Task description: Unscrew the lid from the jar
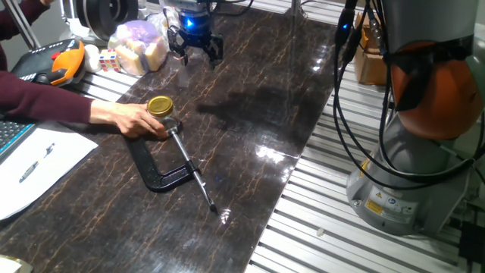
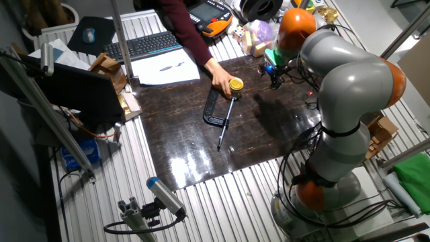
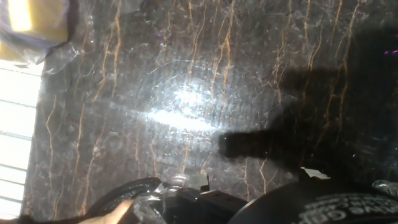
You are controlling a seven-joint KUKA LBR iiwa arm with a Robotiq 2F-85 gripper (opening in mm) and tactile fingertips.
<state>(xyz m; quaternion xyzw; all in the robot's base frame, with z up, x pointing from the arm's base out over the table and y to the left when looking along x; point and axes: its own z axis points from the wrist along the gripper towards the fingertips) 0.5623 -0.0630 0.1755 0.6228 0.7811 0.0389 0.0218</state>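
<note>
The jar (image 1: 166,122) is small clear glass and stands on the dark marble table (image 1: 250,98) with the gold-yellow lid (image 1: 160,105) on top. A person's hand (image 1: 129,117) holds the jar from the left. The jar stands at the mouth of a black C-clamp (image 1: 161,176); I cannot tell if it is clamped. My gripper (image 1: 195,49) is open and empty, hovering above the table's far end, well apart from the jar. In the other fixed view the lid (image 2: 236,84) lies left of my gripper (image 2: 275,79). The hand view shows mostly bare marble.
A plastic bag of items (image 1: 140,44), dice (image 1: 106,59) and an orange-black pendant (image 1: 62,64) lie at the far left. Paper (image 1: 38,163) lies left of the table. The arm's base (image 1: 413,174) and cables stand to the right. A wooden box (image 1: 371,64) is at the far right.
</note>
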